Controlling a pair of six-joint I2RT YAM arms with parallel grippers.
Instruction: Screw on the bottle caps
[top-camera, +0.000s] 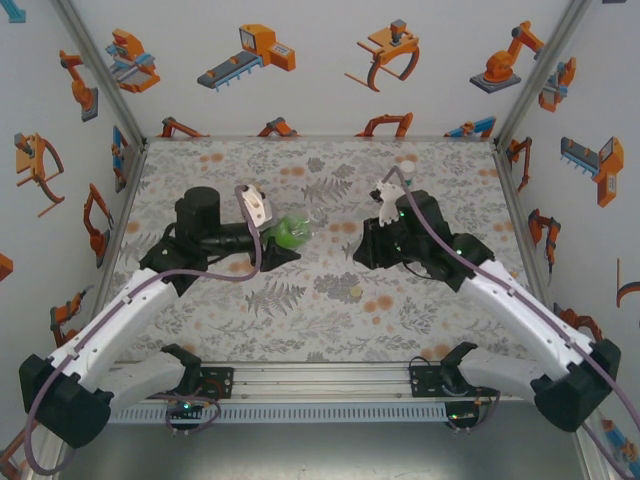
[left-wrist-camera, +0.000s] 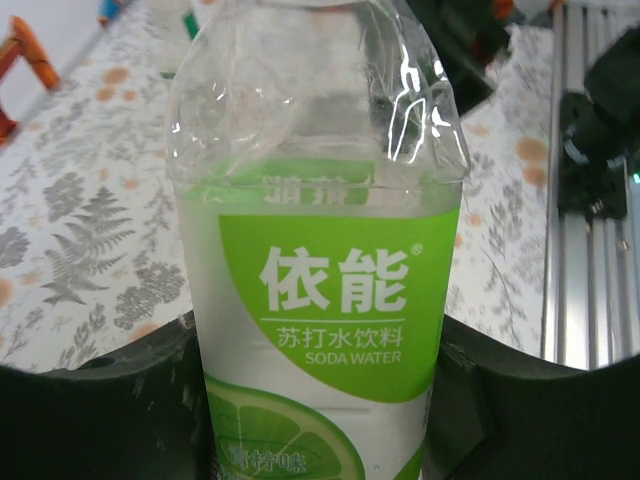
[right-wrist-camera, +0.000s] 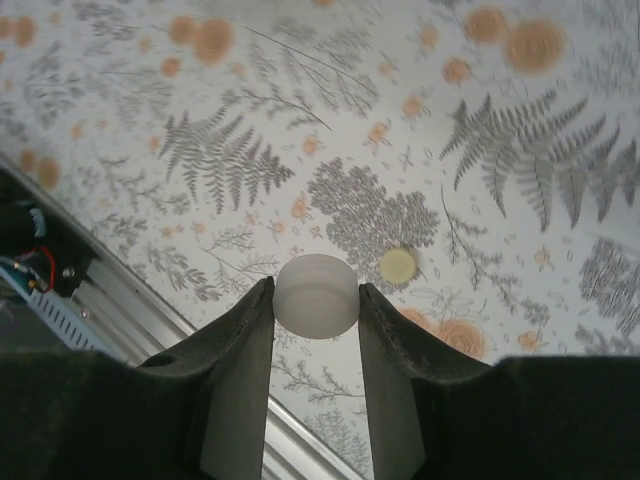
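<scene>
The slim bottle (left-wrist-camera: 320, 330) is thin, crinkled clear plastic with a glossy green-white label. It is pinched between the left gripper's (left-wrist-camera: 315, 340) matte black jaws, closed on its body, left of the table's (top-camera: 330, 300) middle. The white cap (right-wrist-camera: 317, 296), smooth, round and translucent, is clamped between the right gripper's (right-wrist-camera: 317, 310) tapered jaws, right of the middle. A small, flat yellow-green cap (right-wrist-camera: 398, 264) lies on the fern-printed tabletop just beyond.

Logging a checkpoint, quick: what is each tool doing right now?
Left tool: shut on the clear bottle.
Right tool: shut on the white cap.
</scene>
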